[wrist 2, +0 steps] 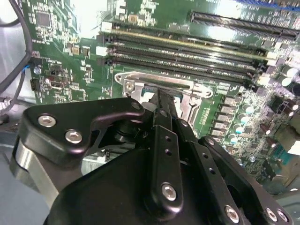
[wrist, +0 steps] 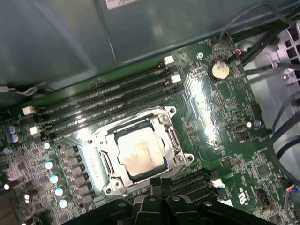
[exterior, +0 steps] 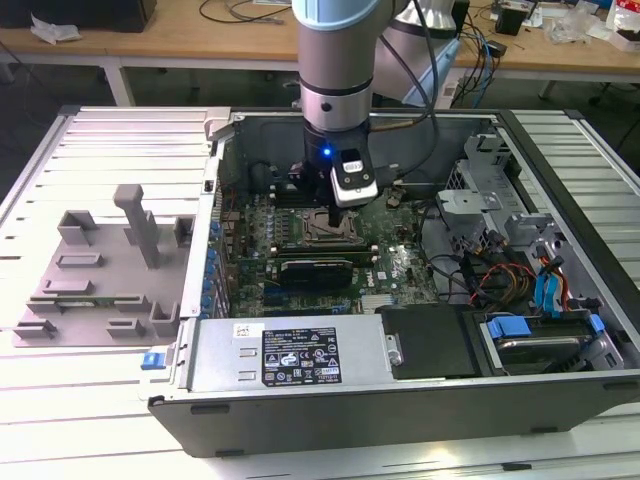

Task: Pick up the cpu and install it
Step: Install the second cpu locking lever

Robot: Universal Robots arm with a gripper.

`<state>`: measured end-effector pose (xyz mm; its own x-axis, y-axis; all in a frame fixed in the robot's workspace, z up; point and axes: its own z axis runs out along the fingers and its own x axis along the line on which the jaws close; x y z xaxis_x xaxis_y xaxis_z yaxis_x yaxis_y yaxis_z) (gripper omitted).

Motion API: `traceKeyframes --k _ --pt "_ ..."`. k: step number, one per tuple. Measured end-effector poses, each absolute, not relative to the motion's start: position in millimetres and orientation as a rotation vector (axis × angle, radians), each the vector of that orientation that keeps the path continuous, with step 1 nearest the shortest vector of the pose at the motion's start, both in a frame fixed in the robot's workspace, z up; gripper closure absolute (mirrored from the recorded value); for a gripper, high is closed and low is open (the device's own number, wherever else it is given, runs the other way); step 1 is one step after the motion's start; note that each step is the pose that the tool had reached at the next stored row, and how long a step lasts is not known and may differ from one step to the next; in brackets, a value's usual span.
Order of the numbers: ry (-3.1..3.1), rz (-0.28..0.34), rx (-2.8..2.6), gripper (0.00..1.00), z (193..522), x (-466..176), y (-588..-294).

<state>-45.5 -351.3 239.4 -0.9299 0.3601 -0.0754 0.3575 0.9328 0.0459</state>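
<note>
My tool (wrist 2: 161, 101) hangs just above the socket frame (wrist: 140, 152), its fingers drawn together and holding nothing. Beyond its tip, the cpu (wrist: 139, 151) lies flat inside that frame on the green motherboard (wrist: 220, 122). Farther off, memory slots (wrist: 108, 101) run alongside the socket.

The cpu (wrist: 139, 152) had a dull silvery metal top, smudged and only faintly shiny. Around it the socket frame (wrist: 180, 157) was bright bare metal. The board (wrist: 220, 108) below the gripper (wrist 2: 161, 101) was glossy green, catching glare. The gripper's links looked like matt black metal with shiny steel screws. The computer case (exterior: 560, 165) was grey sheet metal, and the table (exterior: 110, 150) was ribbed pale metal.
</note>
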Motion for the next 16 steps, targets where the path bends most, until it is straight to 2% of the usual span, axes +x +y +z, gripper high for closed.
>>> traceKeyframes --k 6,16 --pt "3.008 0.043 0.551 0.89 239.4 -45.5 -367.2" --pt "3.064 0.059 0.091 0.89 235.5 -45.5 -367.3"
